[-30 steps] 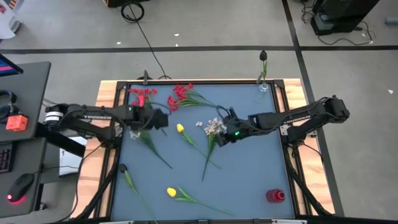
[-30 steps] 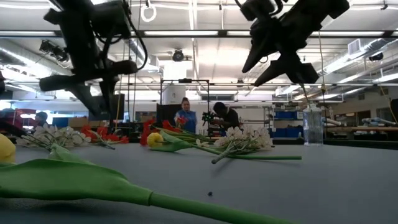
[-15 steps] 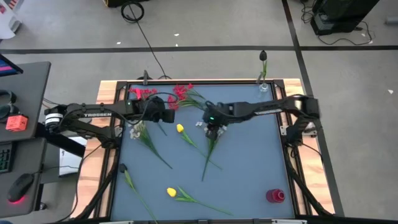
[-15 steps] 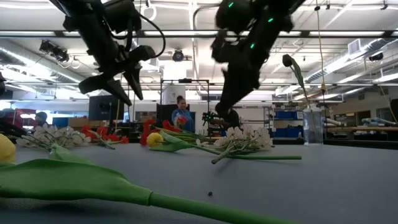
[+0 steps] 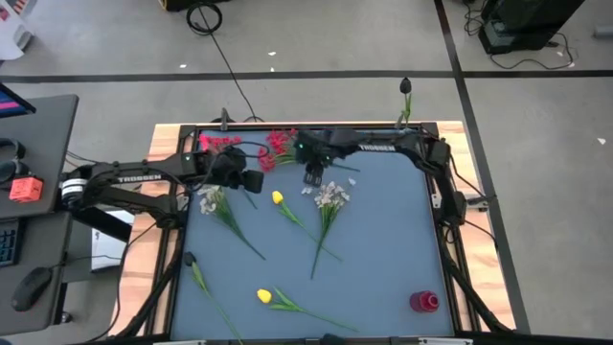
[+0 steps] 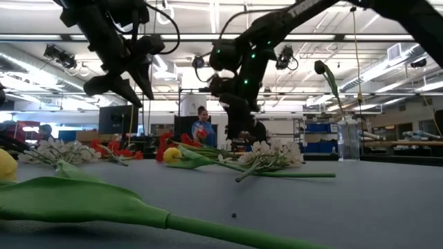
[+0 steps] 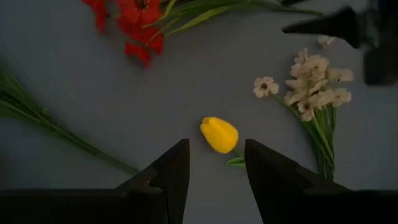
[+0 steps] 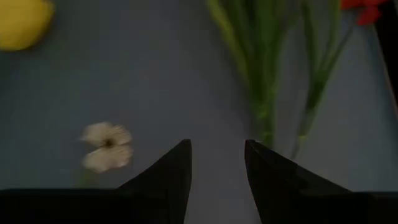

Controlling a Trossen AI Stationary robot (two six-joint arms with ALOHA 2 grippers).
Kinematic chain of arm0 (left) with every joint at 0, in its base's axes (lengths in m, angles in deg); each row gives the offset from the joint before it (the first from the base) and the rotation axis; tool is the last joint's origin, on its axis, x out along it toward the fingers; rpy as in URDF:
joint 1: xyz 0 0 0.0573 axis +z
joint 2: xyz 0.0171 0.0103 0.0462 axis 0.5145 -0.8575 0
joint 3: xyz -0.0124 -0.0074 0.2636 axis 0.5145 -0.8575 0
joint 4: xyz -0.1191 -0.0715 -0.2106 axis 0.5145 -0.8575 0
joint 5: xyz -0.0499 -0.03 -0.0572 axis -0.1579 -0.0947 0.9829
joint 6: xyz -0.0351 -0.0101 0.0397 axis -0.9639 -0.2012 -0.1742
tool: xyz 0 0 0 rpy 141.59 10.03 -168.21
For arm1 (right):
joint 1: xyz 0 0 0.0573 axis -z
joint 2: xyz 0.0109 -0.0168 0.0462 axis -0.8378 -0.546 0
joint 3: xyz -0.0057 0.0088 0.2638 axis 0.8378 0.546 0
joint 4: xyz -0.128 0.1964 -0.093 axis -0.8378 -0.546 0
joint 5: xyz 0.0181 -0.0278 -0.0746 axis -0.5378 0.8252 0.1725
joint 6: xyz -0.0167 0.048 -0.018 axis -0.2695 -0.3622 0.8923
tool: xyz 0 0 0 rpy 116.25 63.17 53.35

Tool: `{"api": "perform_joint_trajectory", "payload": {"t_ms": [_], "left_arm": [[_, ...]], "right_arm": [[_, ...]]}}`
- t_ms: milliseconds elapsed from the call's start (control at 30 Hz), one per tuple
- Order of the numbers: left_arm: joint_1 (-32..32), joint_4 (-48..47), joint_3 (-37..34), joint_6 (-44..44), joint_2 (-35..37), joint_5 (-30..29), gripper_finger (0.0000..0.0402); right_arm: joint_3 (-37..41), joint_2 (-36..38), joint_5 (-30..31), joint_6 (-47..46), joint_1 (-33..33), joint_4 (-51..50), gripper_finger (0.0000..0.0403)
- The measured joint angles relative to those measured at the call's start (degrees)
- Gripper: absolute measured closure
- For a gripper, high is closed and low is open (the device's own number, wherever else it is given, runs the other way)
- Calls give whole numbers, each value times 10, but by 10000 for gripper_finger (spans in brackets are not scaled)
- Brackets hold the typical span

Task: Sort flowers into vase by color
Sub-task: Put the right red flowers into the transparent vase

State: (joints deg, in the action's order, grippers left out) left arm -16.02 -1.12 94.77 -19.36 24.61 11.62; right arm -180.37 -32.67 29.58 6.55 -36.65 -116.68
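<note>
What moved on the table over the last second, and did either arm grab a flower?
The right pincer swung from beside the whitish spray toward the red flowers at the far edge. The left pincer crept toward the yellow tulip. Both pincers are open and empty. No flower moved.

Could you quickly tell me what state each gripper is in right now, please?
Left gripper: open, empty, above the yellow tulip.
Right gripper: open, empty, above green stems.

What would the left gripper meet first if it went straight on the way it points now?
Probably the yellow tulip: in the wrist view it lies just ahead of the open left gripper, in line with the gap between its fingers. How far off it is cannot be told.
</note>
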Motion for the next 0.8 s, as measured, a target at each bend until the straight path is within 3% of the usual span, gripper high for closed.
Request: {"api": "perform_joint_trajectory", "payload": {"t_ms": [233, 500, 700, 800], "left_arm": [[7, -10, 0, 0, 6, -5, 241], [7, -7, 0, -18, 5, -5, 241], [7, -7, 0, -19, 5, -5, 241], [7, -7, 0, -19, 5, -5, 241]], "right_arm": [[-67, -63, -47, 15, 59, -66, 245], [-69, -82, -115, 49, 87, -97, 245], [-69, -96, -55, 71, 87, -98, 245], [-69, -101, -54, 75, 92, -110, 250]]}}
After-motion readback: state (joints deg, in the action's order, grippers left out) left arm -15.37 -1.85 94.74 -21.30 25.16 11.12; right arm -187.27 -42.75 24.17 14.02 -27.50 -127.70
